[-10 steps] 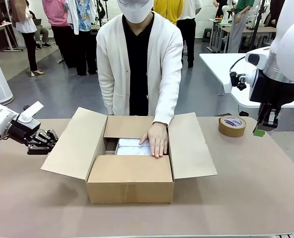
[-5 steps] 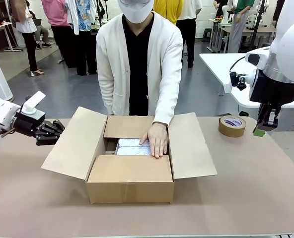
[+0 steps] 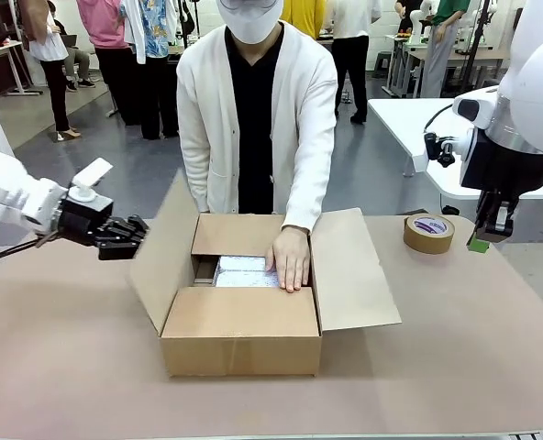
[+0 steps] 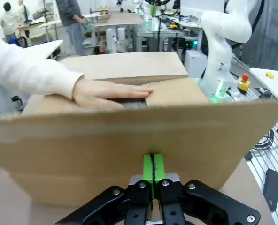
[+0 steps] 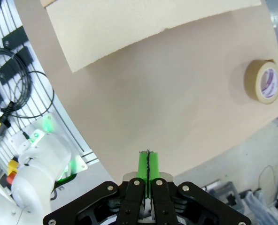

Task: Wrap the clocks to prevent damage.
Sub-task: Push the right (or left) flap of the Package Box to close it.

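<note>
An open cardboard box stands mid-table. Inside lies a white wrapped bundle, and a person's hand presses on it; the clocks themselves are hidden. My left gripper is shut, its tips against the outside of the box's left flap, which stands steeply raised. In the left wrist view the shut green pads touch that flap, with the person's hand beyond. My right gripper hangs shut and empty over the table's right side; its pads sit above bare tabletop.
A roll of brown tape lies at the back right, also seen as the tape roll in the right wrist view. The right flap lies open outward. The person stands at the far edge behind the box.
My left gripper has moved right and upward, pushing the left flap from lying outward to standing steeply. The right arm and the person's hand have stayed put.
</note>
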`<control>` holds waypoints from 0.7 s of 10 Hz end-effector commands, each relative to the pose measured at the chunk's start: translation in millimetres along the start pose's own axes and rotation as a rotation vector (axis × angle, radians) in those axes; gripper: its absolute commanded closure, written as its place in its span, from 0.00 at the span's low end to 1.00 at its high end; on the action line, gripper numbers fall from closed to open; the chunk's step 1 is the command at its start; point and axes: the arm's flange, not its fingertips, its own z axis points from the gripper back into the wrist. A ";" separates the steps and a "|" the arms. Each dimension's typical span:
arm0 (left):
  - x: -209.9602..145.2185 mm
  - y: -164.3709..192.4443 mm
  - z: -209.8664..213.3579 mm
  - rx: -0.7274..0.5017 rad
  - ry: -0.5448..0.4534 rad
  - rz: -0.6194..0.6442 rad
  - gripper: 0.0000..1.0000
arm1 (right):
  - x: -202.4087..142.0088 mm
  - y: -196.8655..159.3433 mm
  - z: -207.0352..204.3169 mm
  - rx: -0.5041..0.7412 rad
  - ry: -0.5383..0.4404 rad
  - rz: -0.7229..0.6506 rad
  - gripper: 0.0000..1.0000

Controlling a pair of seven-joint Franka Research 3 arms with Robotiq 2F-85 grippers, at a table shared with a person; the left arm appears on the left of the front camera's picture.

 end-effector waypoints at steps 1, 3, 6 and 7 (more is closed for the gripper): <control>2.7 16.2 -31.9 -0.014 0.022 0.016 1.00 | 0.5 -0.4 -1.7 -0.005 0.008 -0.006 0.99; -3.8 28.1 -49.2 -0.028 0.074 0.035 1.00 | 0.5 -0.4 -1.7 -0.005 0.008 -0.006 0.99; -19.6 34.6 -58.9 -0.012 0.102 0.058 1.00 | 0.5 -0.4 -1.7 -0.005 0.008 -0.006 0.99; -24.6 36.0 -58.8 -0.015 0.118 0.069 1.00 | 0.5 -0.4 -1.7 -0.005 0.008 -0.006 0.99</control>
